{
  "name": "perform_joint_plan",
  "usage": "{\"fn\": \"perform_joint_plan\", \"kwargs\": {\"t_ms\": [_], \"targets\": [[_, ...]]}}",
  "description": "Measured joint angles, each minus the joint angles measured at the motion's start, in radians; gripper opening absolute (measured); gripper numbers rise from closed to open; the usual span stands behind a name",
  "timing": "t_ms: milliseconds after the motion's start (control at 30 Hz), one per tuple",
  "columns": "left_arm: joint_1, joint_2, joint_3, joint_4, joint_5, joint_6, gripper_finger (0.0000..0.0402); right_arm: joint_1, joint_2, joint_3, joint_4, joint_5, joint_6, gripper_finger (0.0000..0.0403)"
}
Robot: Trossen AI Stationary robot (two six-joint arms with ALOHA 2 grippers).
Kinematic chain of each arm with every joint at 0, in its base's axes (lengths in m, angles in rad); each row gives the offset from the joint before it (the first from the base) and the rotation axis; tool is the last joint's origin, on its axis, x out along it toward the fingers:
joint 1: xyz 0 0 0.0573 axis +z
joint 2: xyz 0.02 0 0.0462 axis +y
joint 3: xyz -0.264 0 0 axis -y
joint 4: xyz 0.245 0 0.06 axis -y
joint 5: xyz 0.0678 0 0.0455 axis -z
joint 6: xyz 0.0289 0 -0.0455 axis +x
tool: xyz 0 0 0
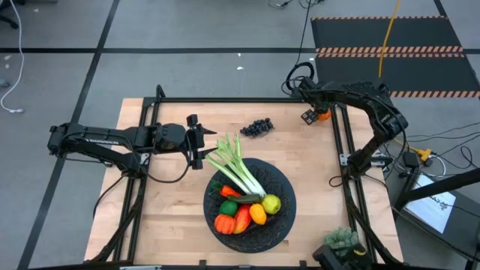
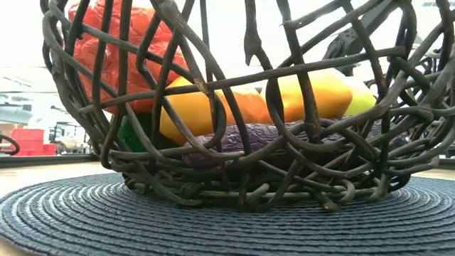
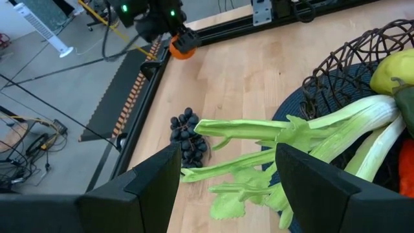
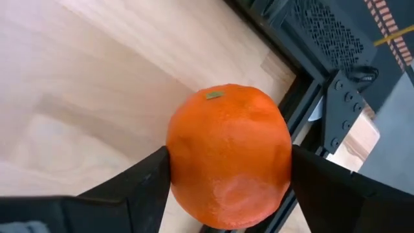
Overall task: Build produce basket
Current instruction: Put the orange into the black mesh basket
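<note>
Clamped between the right gripper's (image 4: 228,175) two dark fingers is an orange (image 4: 229,155), pressed by a pad on each side. In the high view that gripper (image 1: 316,115) sits at the far right corner of the table (image 1: 172,217), beside the black frame rail, with the orange (image 1: 322,115) showing just past it. The wood beneath it is bare.

Toward the middle of the far edge lies a bunch of dark grapes (image 1: 256,127), alone on the wood, apart from everything else. The left gripper (image 1: 201,141) rests with its fingers spread apart just left of the leek's green leaves (image 1: 229,150); its wrist view looks between the fingers at those leaves (image 3: 259,139) and the grapes (image 3: 187,136) beyond.

The leek (image 1: 238,174) lies slantwise across the basket (image 1: 279,225), its leaf end sticking out over the far-left rim. In the basket, near the front, sit a red pepper (image 1: 224,223), a lime (image 1: 227,208), a yellow-orange fruit (image 1: 257,214) and a lemon (image 1: 271,203). A pale-green spiky clump (image 1: 341,240) sits at the table's near right edge.
</note>
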Motion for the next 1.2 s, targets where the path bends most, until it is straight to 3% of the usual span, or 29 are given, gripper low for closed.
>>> {"fn": "perform_joint_plan", "kwargs": {"t_ms": [100,400,567,700,900,1200], "targets": [[0.000,0.000,0.000,0.000,0.000,0.000,0.0253,0.021,-0.072,0.000,-0.003,-0.049,0.025,0.0274],[0.000,0.000,0.000,0.000,0.000,0.000,0.0253,0.137,-0.358,0.000,-0.006,-0.340,0.143,0.0274],[0.000,0.000,0.000,0.000,0.000,0.000,0.0253,0.279,-0.520,-0.046,0.102,-0.382,0.222,0.0274],[0.000,0.000,0.000,0.000,0.000,-0.001,0.0253,0.412,-0.644,-0.160,0.297,-0.384,0.290,0.0275],[0.000,0.000,0.000,0.000,0.000,-0.009,0.0253,0.601,-0.772,-0.419,0.752,-0.379,0.300,0.0276],[0.000,0.000,0.000,0.024,-0.001,-0.046,0.0253,0.681,-0.800,-0.759,1.391,-0.370,0.026,0.0276]]}}
